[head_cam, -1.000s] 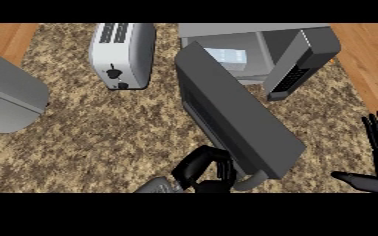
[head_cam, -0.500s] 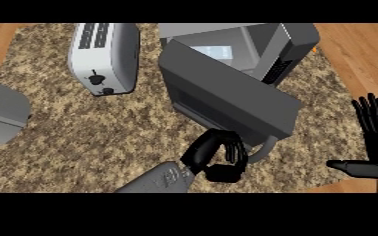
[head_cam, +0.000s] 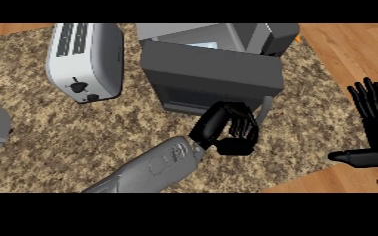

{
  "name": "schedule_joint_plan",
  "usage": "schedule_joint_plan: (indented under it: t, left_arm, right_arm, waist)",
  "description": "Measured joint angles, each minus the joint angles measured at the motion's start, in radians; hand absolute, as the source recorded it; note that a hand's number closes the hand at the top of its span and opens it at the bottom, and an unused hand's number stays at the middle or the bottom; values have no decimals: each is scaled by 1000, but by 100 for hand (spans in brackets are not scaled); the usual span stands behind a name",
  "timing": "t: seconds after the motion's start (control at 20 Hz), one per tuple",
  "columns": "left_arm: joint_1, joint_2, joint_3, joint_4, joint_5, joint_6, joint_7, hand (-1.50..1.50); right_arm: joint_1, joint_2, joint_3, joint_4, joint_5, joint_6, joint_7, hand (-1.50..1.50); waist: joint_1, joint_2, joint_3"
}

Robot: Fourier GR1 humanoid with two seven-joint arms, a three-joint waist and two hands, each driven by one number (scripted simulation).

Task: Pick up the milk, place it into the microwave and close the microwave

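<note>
Just at the lower edge of the microwave door (head_cam: 214,75), left hand (head_cam: 227,130) fingers curl; right hand (head_cam: 366,107) fingers spread.

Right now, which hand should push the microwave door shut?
The left one, I think. The left hand is right at the front of the half-open microwave door with its fingers curled, so it could push from there. The right hand rests open at the view's right edge, away from the door.
</note>
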Motion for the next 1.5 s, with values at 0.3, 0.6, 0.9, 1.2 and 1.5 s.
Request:
schedule_joint_plan:
  t: [0.3,0.6,0.9,1.2,1.5]
  left_arm:
    - [-99,0,30,54,55,35,4,150]
    - [-179,8,54,115,102,57,11,150]
    - [-258,18,88,150,139,80,0,150]
    - [-327,13,105,180,167,85,-13,150]
    - [-347,23,107,190,194,91,-19,150]
  right_arm:
    - [-40,-16,5,-41,-34,17,33,-150]
    - [-77,-27,20,-75,-70,49,70,-150]
    - [-119,-43,35,-104,-99,79,108,-150]
    - [-152,-50,63,-143,-135,124,153,-150]
    - [-177,-72,97,-183,-154,167,204,150]
  waist:
    - [-45,15,3]
    - [-82,32,6]
    - [-109,43,7]
    - [-130,53,10]
    - [-145,57,11]
